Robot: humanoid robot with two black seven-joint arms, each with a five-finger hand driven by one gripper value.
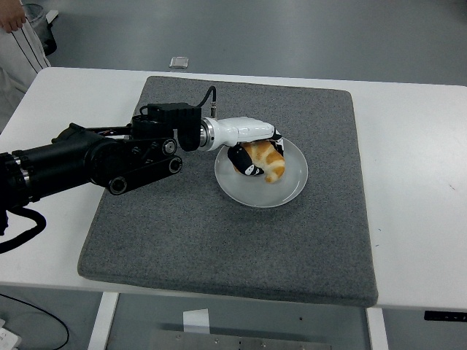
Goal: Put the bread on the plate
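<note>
A golden-brown piece of bread (267, 162) lies low over the white plate (290, 189), held in my left hand (254, 156). The hand's white shell and black fingers curl around the bread at the plate's upper left part. The bread looks to touch or nearly touch the plate's inner surface; I cannot tell which. My left arm reaches in from the left edge, low over the grey mat (182, 226). The right arm does not show.
The plate sits on the grey mat, which covers most of the white table (416, 189). A person (14, 36) stands at the top left corner, beyond the table. A small grey object (178, 62) lies on the floor behind the table.
</note>
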